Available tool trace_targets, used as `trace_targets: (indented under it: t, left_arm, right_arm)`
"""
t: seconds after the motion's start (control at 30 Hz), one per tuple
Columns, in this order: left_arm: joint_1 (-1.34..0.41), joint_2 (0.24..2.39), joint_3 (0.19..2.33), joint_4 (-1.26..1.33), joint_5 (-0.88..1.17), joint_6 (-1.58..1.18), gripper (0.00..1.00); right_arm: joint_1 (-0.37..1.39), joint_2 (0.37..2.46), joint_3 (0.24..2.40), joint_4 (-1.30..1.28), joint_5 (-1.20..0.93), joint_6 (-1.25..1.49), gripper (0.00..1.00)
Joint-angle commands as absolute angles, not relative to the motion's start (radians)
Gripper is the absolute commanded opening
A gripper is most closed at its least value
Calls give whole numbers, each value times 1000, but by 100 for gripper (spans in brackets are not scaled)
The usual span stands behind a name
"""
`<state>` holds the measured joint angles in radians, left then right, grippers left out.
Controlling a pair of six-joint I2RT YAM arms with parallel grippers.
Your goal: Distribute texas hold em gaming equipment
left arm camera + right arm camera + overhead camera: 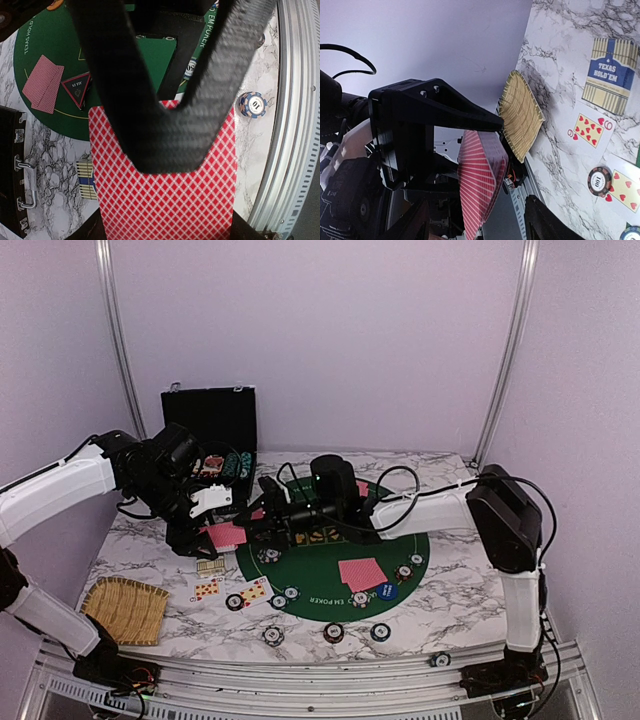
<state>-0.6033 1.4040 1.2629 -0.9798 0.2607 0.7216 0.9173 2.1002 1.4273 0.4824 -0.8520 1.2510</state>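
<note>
My left gripper [167,165] is shut on a stack of red-backed playing cards [165,190], held above the table's left side [226,535]. My right gripper [475,225] is open; its fingers [547,220] stand wide on either side of the same stack [480,175] without touching it. In the top view the right gripper [268,502] faces the left gripper [212,528] over the green felt's [330,605] left edge. Two red-backed cards [362,573] and a blue round button [386,591] lie on the felt. A dark triangular marker [76,90] lies there too. Striped chips [333,632] ring the felt's near edge.
The open black chip case [210,420] stands at the back left. A woven straw mat [125,608] lies front left. Between them are a Texas Hold'em card box [210,566] and face-up cards [207,589]. A metal rail [300,680] runs along the near edge.
</note>
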Motion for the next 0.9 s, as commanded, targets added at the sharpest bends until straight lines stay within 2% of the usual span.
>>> trace_targets:
  t: [0.0,0.2,0.43,0.53,0.67,0.87]
  left_arm:
    - [-603,1389,1271,-988,276,726,0]
    - [-603,1393,1273,-988,277,724,0]
    - [-603,1383,1268,-988,278,722,0]
    - [-603,1383,1267,-988,278,723,0]
    - [-603,1384,1264,-988,279,724,0]
    - [-603,1388,1268,-988,280,722,0]
  right_arm:
    - [949,2161,1495,465,-860,1241,64]
    - [973,2229,1555,495,-871,1270,68]
    - [963,2231,1554,433,-859,1237,66]
    - [947,2197,1525,393,-844,1200,61]
    - [921,2141,1450,411,-835,1199,48]
    - [916,2102,1425,410,-838,1189,44]
